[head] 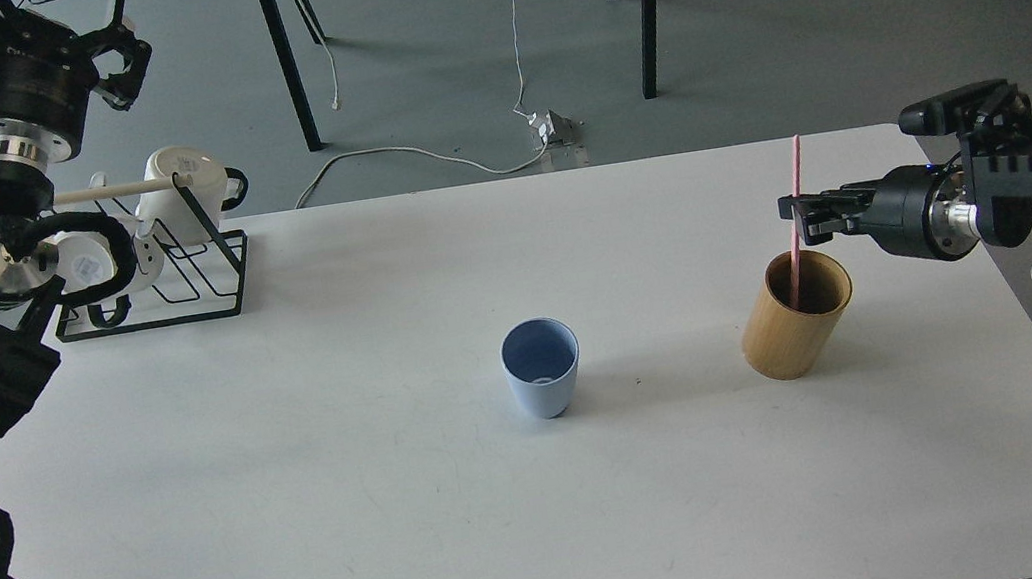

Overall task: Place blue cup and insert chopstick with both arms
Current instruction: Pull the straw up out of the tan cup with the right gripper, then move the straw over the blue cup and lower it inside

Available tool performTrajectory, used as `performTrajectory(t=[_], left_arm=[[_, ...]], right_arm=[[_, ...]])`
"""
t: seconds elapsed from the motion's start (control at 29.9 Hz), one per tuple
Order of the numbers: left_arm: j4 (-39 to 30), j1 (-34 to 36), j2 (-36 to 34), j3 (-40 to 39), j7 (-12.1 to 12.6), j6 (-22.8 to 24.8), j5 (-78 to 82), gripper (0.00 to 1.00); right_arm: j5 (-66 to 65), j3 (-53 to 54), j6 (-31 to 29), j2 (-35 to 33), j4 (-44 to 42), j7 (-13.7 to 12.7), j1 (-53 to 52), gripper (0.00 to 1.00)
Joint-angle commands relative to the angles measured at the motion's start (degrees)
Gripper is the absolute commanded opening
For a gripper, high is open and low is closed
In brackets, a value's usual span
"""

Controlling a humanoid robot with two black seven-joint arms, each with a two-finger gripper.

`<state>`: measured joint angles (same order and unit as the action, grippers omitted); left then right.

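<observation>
- Head view: the blue cup (pixel 542 368) stands upright and open-mouthed near the middle of the white counter (pixel 408 527), with nothing inside it that I can see.
- Well to its right stands a tan bamboo cylinder (pixel 794 316), slightly tilted, with the pink chopstick (pixel 796 200) standing in it, its lower end inside the cylinder and its upper end rising well above the rim.
- The right gripper (pixel 799 219) reaches in from the right edge at the height of the chopstick's middle, just above the cylinder's rim; its fingers (pixel 817 205) sit narrow, right at the stick, and look closed on it, though the contact is small and dark.
- The left gripper (pixel 115 58) is raised at the upper left, above the far left corner of the counter and well apart from the cup; its fingers look spread with nothing between them.
- Beneath the left arm (pixel 6 179) a black wire rack (pixel 191 275) with a pale wooden rod (pixel 118 189) carries white mugs (pixel 178 180).
</observation>
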<state>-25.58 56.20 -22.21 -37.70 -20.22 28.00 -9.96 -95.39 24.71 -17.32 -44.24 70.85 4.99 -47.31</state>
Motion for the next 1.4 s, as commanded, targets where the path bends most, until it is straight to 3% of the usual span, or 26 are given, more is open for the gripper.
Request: performTrajectory(t=[0.0,0.13,0.27,0.5,0.74,1.37], left_arm=[[0.0,0.1,-0.3,0.0,-0.1,0.0,-0.1,1.00],[1.1,0.1,-0.3,-0.1,0.0,0.0,0.0,1.00],[1.3,0.1,-0.1,0.0,-0.1,0.0,-0.1,1.00],[1.3,0.1,0.0,0.0,-0.1,0.0,0.0,1.00],[1.3,0.1,-0.1,0.0,-0.1,0.0,0.0,1.00],[1.4,0.0,0.3,0.0,-0.2,0.0,0.0,1.00]], right_arm=[[0.9,0.5,-0.3,-4.5,3.8,0.0,-3.0,0.00],[0.9,0.7,-0.5,-7.8,7.6,0.1,-8.3,0.00],[1.8,1.6,-0.3,-6.3,7.7,0.1,-14.5,0.00],[7.8,2.0,0.0,8.4,7.3,-0.2,-16.1,0.00],[7.7,1.0,-0.3,18.7,4.8,-0.9,-12.3,0.00],[7.5,-4.2,-0.3,23.1,-0.4,-1.9,-8.8,0.01]])
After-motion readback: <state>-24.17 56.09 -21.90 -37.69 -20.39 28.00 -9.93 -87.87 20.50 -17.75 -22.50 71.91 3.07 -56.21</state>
